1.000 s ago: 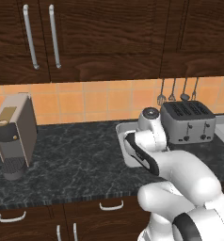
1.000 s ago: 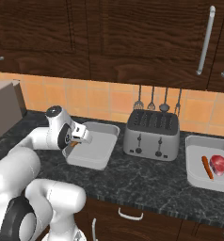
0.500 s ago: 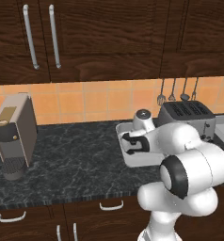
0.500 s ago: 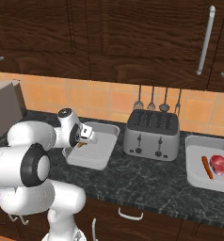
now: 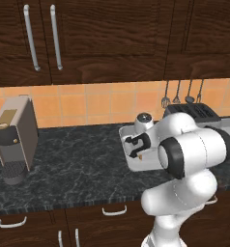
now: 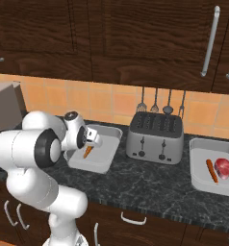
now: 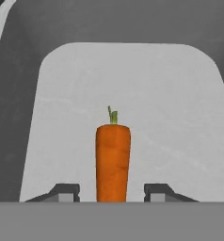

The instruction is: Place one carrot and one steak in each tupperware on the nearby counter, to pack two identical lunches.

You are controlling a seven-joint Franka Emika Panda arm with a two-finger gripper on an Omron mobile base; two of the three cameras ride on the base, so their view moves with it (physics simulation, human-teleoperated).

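Pincer parted around the carrot, fingers clear of it (release underway, I'd judge) over the left tupperware; next, lift away, fetch steak.

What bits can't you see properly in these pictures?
- Carrot's thin end, hand view: cut off by the bottom edge between the end effector fingertips.
- Left tupperware, left base view: partly hidden behind the white arm.
- Right tupperware, right base view: cut off by the picture's right edge.

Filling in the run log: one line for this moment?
gripper: open, carrot between fingers | below: left tupperware | right tupperware: carrot plus steak
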